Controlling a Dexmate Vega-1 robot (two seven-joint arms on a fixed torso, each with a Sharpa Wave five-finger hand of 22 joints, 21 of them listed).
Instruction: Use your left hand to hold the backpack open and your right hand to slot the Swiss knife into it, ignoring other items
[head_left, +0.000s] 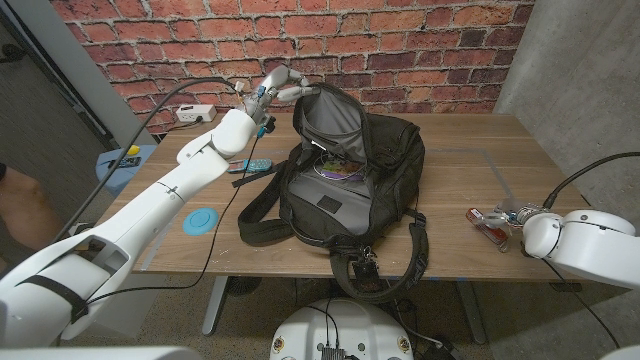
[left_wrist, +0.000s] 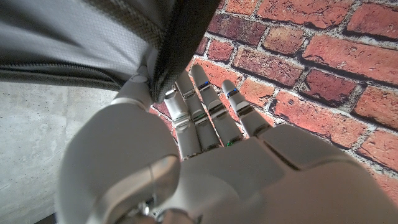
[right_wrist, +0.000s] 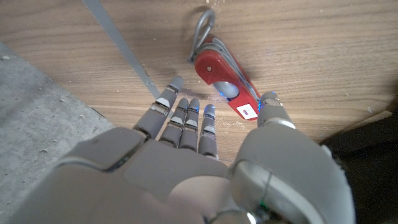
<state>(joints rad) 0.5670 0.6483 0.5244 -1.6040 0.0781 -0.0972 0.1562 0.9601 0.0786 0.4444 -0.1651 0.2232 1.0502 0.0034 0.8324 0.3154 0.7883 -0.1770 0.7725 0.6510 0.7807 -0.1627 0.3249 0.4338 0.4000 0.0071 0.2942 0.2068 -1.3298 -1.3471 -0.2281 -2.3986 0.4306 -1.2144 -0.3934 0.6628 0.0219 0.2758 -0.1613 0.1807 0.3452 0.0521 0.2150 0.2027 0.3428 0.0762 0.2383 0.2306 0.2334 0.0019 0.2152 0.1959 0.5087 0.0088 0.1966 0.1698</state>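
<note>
The backpack lies open in the middle of the tabletop, its top flap lifted — the left hand pinches the flap's zipper edge up at the far side. In the left wrist view the left hand's fingers lie against that dark edge. The knife — red, with a metal ring — lies on the wood well to the right of the backpack. The right hand reaches over it with fingers spread and thumb just beside the red casing, holding nothing.
</note>
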